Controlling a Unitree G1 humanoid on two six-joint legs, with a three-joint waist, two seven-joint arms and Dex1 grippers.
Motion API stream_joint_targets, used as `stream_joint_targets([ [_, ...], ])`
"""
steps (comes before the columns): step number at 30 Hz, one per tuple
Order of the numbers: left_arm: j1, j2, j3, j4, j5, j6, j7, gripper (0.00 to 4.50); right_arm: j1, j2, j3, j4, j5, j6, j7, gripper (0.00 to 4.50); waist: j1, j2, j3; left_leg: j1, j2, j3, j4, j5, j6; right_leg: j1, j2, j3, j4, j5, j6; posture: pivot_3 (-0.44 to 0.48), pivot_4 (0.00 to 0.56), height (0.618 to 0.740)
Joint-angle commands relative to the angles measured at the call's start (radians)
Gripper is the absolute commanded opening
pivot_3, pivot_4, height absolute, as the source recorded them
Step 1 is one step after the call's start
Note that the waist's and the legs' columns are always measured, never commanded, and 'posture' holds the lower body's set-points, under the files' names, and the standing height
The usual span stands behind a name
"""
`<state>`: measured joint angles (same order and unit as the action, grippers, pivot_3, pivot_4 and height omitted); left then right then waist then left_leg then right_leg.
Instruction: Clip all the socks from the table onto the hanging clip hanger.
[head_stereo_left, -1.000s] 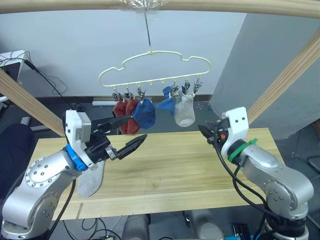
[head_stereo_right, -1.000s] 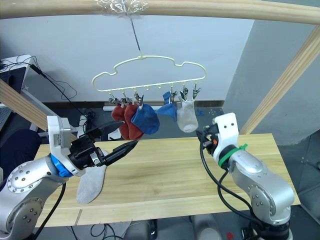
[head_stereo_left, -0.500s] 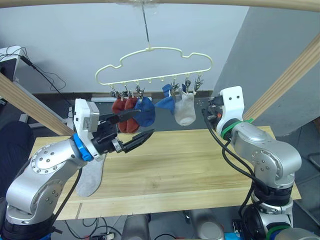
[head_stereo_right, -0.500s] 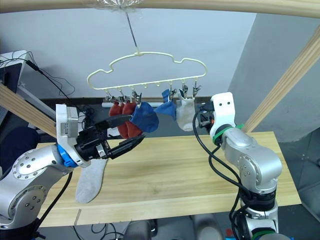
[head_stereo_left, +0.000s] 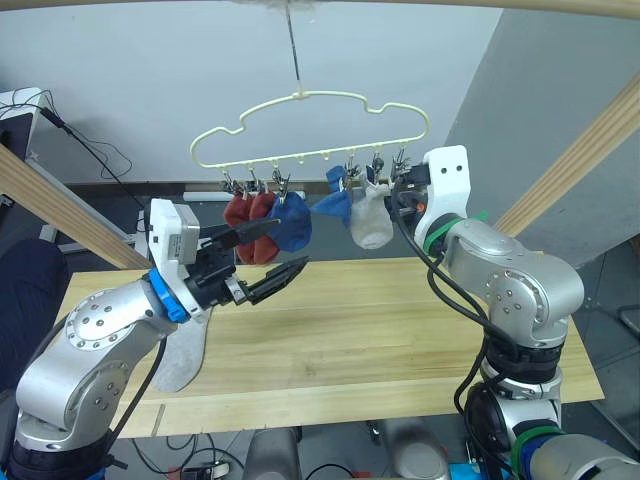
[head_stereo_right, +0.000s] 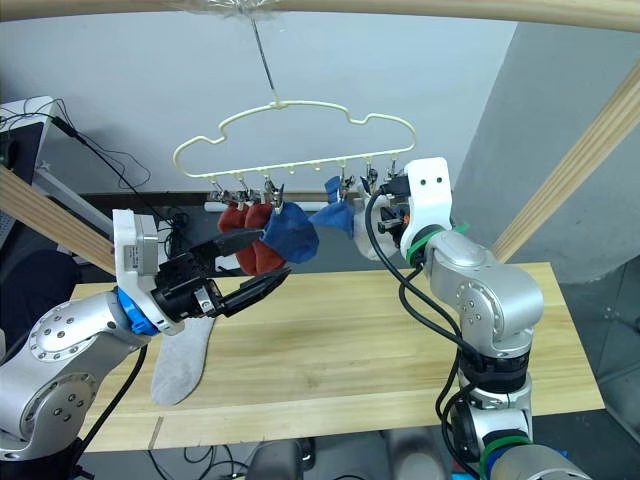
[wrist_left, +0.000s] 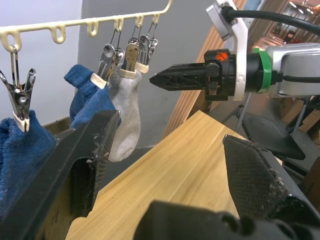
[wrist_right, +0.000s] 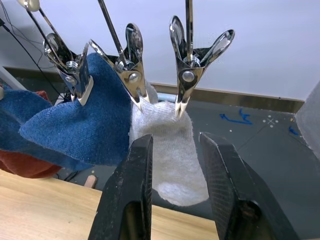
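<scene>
The pale yellow clip hanger (head_stereo_left: 300, 157) hangs from the top beam. Clipped to it are two rust red socks (head_stereo_left: 245, 215), two blue socks (head_stereo_left: 290, 222) and one light grey sock (head_stereo_left: 370, 222). Another grey sock (head_stereo_left: 182, 355) lies on the table (head_stereo_left: 400, 330) at its left end. My left gripper (head_stereo_left: 290, 243) is open and empty, held in the air just in front of the red and blue socks. My right gripper (wrist_right: 175, 137) is raised at the hanger's right end, open by a narrow gap, pointing at the hung grey sock (wrist_right: 170, 150) and the silver clips (wrist_right: 187, 70) above it.
Slanted wooden beams (head_stereo_left: 580, 150) stand on the right and on the left (head_stereo_left: 50, 200) of the table. Cables lie on the floor behind the table's left end. Several hanger loops between the two blue socks carry no clip.
My right gripper moved in towards the hanger's right-end clips. My left gripper shifted a little towards the hung socks, still open. The camera tilted slightly.
</scene>
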<state>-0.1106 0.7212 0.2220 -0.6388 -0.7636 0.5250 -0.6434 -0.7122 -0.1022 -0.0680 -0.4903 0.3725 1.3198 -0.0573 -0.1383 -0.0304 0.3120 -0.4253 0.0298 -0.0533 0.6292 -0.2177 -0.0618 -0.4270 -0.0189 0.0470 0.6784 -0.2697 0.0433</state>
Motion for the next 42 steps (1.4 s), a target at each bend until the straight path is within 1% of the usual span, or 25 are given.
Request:
stream_joint_targets([
  [1,0.011,-0.002,0.007,-0.043,0.003,-0.009,0.002,3.80,-0.035,-0.006,-0.009,0.001,-0.016,-0.036,0.012,1.49,0.000,0.000,0.000,0.000,0.000,0.000,0.000,0.000,0.000,0.000,0.000,0.000,0.000,0.000,0.000,-0.181,0.336,0.740],
  [6,0.021,-0.005,0.008,-0.044,0.010,-0.015,0.004,3.80,-0.045,-0.010,0.003,0.035,-0.032,-0.063,0.023,1.49,0.000,0.000,0.000,-0.001,0.000,0.000,0.000,0.000,0.000,-0.001,0.000,0.000,0.000,-0.001,0.002,-0.173,0.332,0.740],
  [14,0.037,-0.020,0.008,-0.048,0.022,-0.022,0.011,3.80,-0.084,-0.010,0.014,0.094,-0.052,-0.099,0.047,1.49,0.001,0.000,0.000,-0.008,0.000,0.001,0.000,0.000,0.000,-0.010,0.000,0.000,0.002,0.001,-0.001,-0.165,0.329,0.740],
  [20,0.045,-0.026,0.011,-0.054,0.028,-0.022,0.014,3.80,-0.103,-0.017,0.021,0.127,-0.067,-0.124,0.056,1.49,0.002,0.000,0.000,-0.009,0.000,0.001,0.000,0.000,0.000,-0.011,0.000,0.000,0.002,0.001,-0.001,-0.159,0.328,0.740],
  [27,0.056,-0.033,0.007,-0.063,0.034,-0.025,0.024,3.80,-0.168,-0.023,0.012,0.195,-0.097,-0.158,0.062,1.49,0.002,0.000,0.000,-0.008,0.000,0.000,0.000,0.000,0.000,-0.011,0.000,0.000,0.002,0.001,-0.001,-0.157,0.326,0.740],
  [42,0.049,-0.047,-0.002,-0.063,0.049,-0.022,0.030,3.80,-0.210,-0.006,-0.006,0.219,-0.128,-0.164,0.041,1.49,0.003,0.000,0.000,-0.009,0.000,0.000,0.000,0.000,0.000,-0.011,0.000,0.000,0.002,0.001,-0.001,-0.156,0.325,0.740],
])
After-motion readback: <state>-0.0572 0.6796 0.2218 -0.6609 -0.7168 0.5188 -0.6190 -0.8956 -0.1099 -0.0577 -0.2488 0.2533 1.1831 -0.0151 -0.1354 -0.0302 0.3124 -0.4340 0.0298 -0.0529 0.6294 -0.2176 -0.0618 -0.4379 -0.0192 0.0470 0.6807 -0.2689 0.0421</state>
